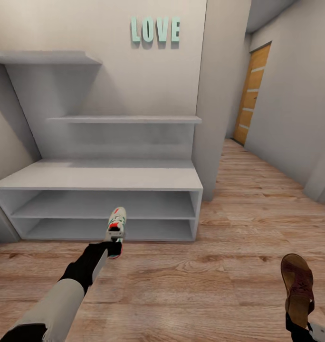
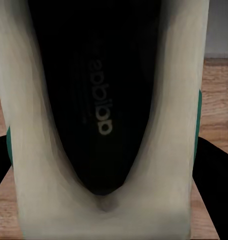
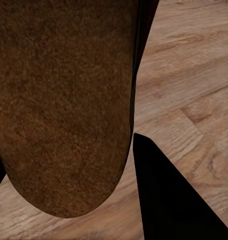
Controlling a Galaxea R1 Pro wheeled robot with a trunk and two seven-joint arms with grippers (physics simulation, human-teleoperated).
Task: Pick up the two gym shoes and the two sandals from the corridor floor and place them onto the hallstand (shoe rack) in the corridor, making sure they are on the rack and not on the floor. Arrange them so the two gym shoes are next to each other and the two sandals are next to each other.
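One gym shoe, white with a red tongue patch, hangs in front of the hallstand's lowest shelf, toe toward the rack. My left gripper is shut on its heel end. The left wrist view looks into the shoe, showing its black insole between white walls, with a dark finger at the side. At the lower right, a brown sandal is held above the corridor floor with my right gripper shut on its near end. Its brown surface sits beside a black finger.
The rack's bench top and both open shelf levels carry nothing; two floating shelves hang above it under teal LOVE letters. A wall corner stands right of the rack. The corridor runs back to a wooden door.
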